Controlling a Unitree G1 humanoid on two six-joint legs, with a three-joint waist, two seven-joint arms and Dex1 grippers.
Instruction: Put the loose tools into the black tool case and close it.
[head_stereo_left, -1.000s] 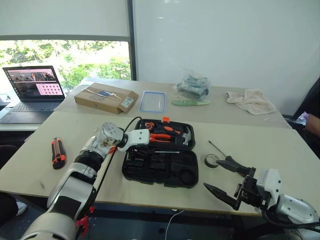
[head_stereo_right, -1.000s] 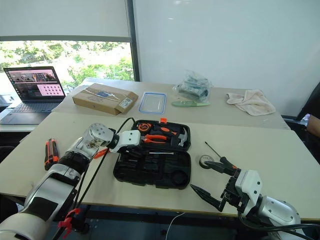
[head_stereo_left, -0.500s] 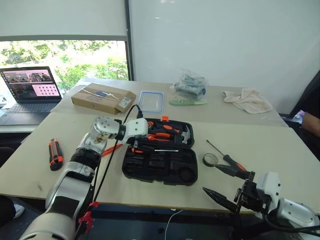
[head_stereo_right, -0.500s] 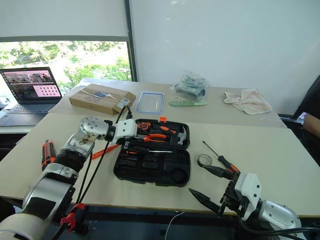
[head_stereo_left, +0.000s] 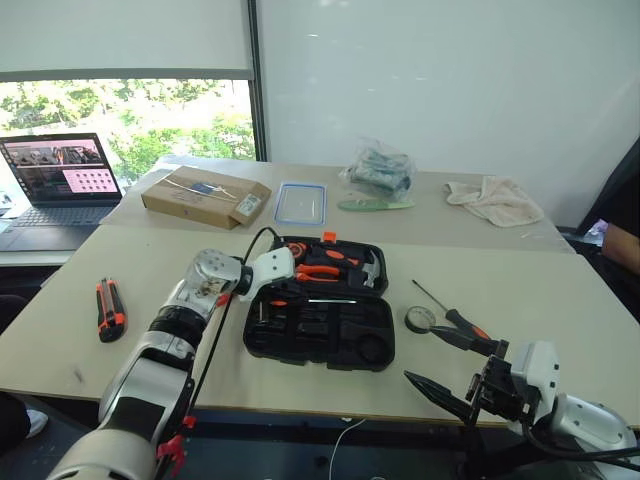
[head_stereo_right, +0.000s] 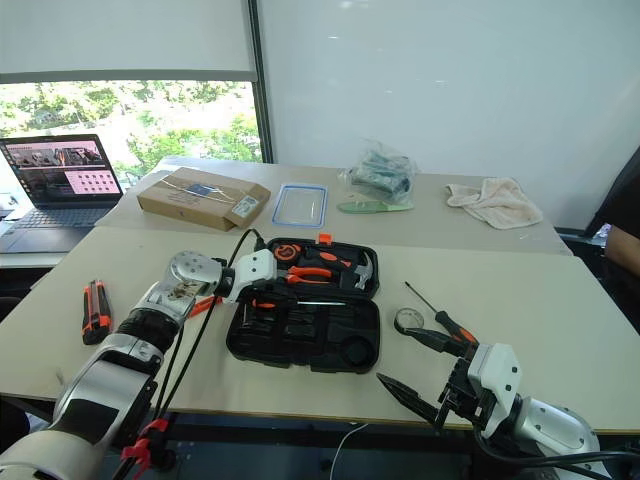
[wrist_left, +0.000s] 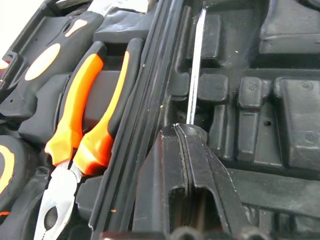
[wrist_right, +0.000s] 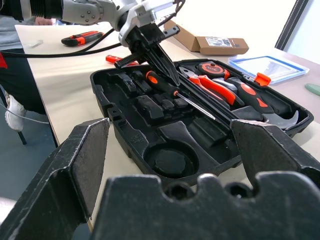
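Left gripper: the robot's left gripper (wrist_right: 150, 55), two black fingers on a white wrist, was pressed shut, its tips pointing down over the handle end of a screwdriver; whether they touched it could not be told.

Screwdriver in case: an orange-and-black-handled screwdriver (wrist_right: 172, 91) with a thin steel shaft lay along a recess by the hinge, directly under the left fingertips. The closed fingers probably stood there to push it home in its recess.

Case: the black moulded-plastic tool case (head_stereo_left: 322, 318) with a small orange latch lay open and flat on the pale table (head_stereo_left: 560, 300), just below the left gripper. The orange-handled pliers (wrist_left: 85, 125) sat in the lid half, just beside that gripper.

Right gripper: the right gripper (head_stereo_left: 452, 365) hovered with its black fingers spread wide and holding nothing, likely waiting its turn.

Second screwdriver: another orange-and-black-handled screwdriver (head_stereo_left: 455, 318) lay on the table just beyond the right gripper's upper finger.

Tape roll: a small round tape roll (head_stereo_left: 420, 319) rested beside that screwdriver, between the case and the right gripper.

Utility knife: an orange-and-black utility knife (head_stereo_left: 109, 309) lay well apart from the left gripper, out past the arm's outer side.

Slim orange tool: a slim all-orange tester screwdriver (wrist_right: 116, 59) lay on the table near the left gripper, outside the case.
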